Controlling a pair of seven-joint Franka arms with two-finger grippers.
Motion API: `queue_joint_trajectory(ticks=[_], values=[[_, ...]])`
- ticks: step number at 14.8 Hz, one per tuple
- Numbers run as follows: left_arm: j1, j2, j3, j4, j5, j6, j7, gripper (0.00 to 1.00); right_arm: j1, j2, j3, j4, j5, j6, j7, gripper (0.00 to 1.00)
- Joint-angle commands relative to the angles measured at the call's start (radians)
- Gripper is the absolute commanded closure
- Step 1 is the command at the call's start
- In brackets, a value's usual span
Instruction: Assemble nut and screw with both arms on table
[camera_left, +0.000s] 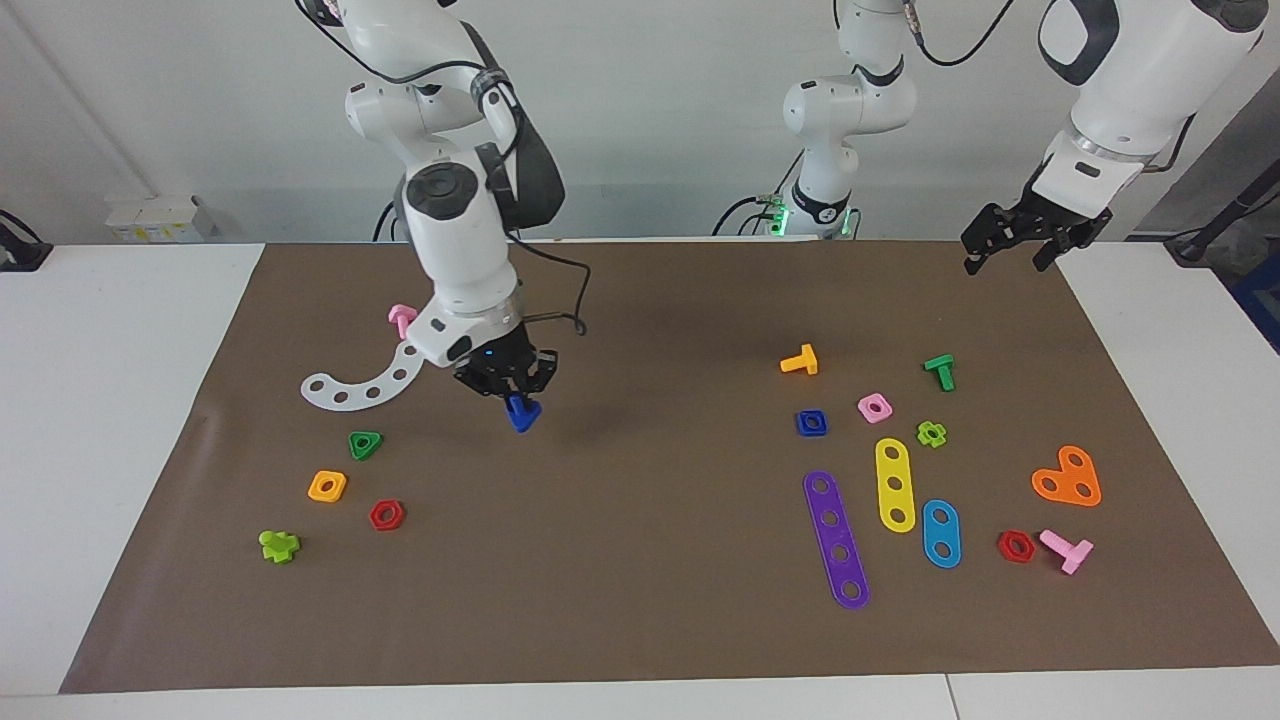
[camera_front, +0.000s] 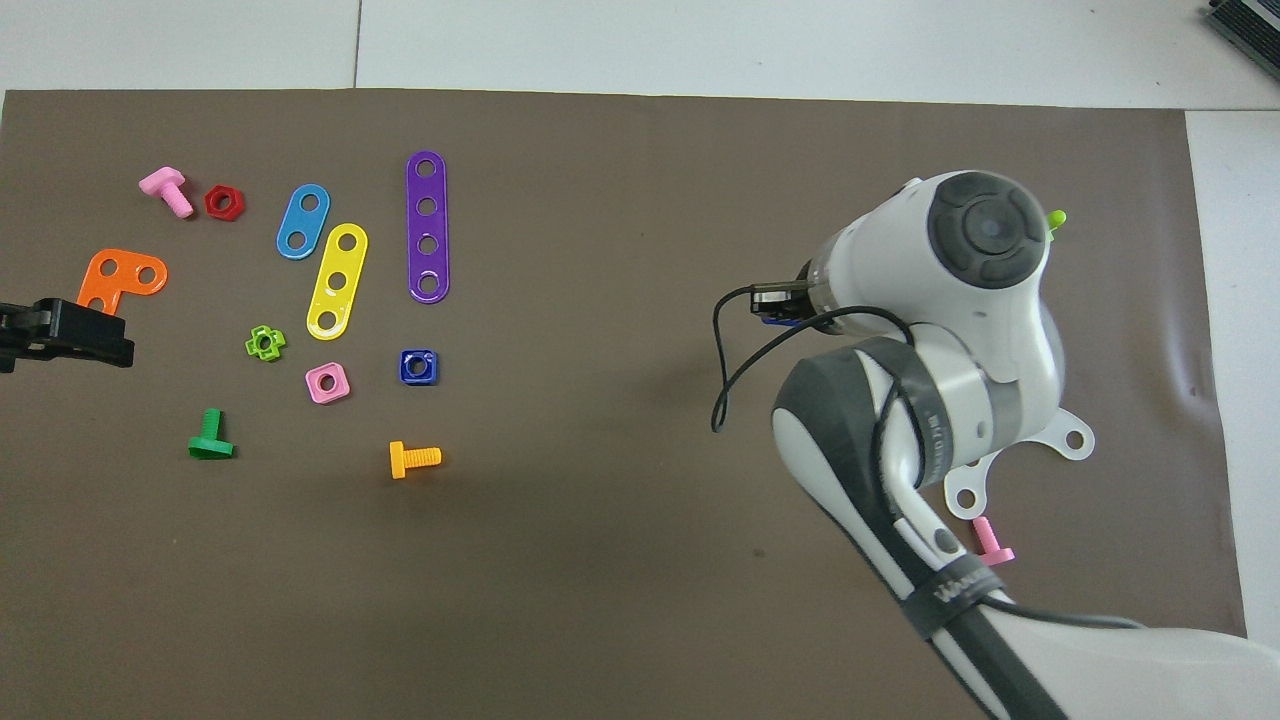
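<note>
Facing view: the screw (camera_left: 521, 412) hangs clear of the table (camera_left: 640, 560), pinched at its top between the closed fingertips of the right end effector (camera_left: 506, 386), its blue triangular head pointing down over bare brown sheet toward the right arm's end. On the sheet beside that spot lie a white curved strip (camera_left: 360, 384) and a green triangular nut (camera_left: 365, 444). The nut (camera_left: 811, 423), blue and square, lies flat toward the left arm's end, well apart from the screw, just beside a pink square nut (camera_left: 875, 407). The left end effector (camera_left: 1008, 243) hovers with fingers spread and holding nothing, over the sheet's edge at its own end; that arm waits.
</note>
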Motion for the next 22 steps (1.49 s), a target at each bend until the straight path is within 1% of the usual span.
queue_joint_trajectory(ticks=[1, 3, 5, 7, 8, 14, 15, 16, 17, 21, 22], values=[[0.009, -0.03, -0.004, -0.034, -0.001, 0.013, 0.003, 0.0, 0.091, 0.076, -0.003, 0.048, -0.045, 0.048, 0.161, 1.0], [0.009, -0.03, -0.004, -0.034, -0.001, 0.012, 0.003, 0.0, 0.132, 0.101, -0.001, 0.05, -0.05, 0.077, 0.228, 1.0], [0.009, -0.03, -0.004, -0.034, -0.001, 0.012, 0.003, 0.0, 0.214, 0.169, -0.007, 0.069, -0.061, 0.101, 0.317, 1.0], [0.009, -0.03, -0.004, -0.034, -0.001, 0.013, 0.003, 0.0, 0.252, 0.254, -0.003, 0.146, -0.132, 0.112, 0.431, 1.0], [0.009, -0.03, -0.004, -0.034, -0.001, 0.013, 0.003, 0.0, 0.26, 0.274, -0.003, 0.163, -0.153, 0.114, 0.465, 1.0], [0.009, -0.03, -0.004, -0.034, -0.001, 0.012, 0.003, 0.0, 0.277, 0.296, -0.003, 0.145, -0.156, 0.166, 0.502, 1.0], [0.009, -0.03, -0.004, -0.034, -0.001, 0.012, 0.003, 0.0, 0.277, 0.296, -0.003, 0.136, -0.156, 0.174, 0.503, 0.85], [0.009, -0.03, -0.004, -0.034, -0.001, 0.013, 0.003, 0.0, 0.278, 0.296, -0.003, 0.129, -0.157, 0.177, 0.505, 0.31], [0.009, -0.03, -0.004, -0.034, -0.001, 0.013, 0.003, 0.0, 0.278, 0.294, -0.003, 0.129, -0.159, 0.177, 0.509, 0.0], [0.009, -0.03, -0.004, -0.034, -0.001, 0.012, 0.003, 0.0, 0.275, 0.276, -0.006, 0.142, -0.176, 0.16, 0.537, 0.0], [0.006, -0.03, -0.004, -0.034, -0.001, 0.01, 0.003, 0.0, 0.263, 0.239, -0.006, 0.134, -0.176, 0.151, 0.537, 0.0]])
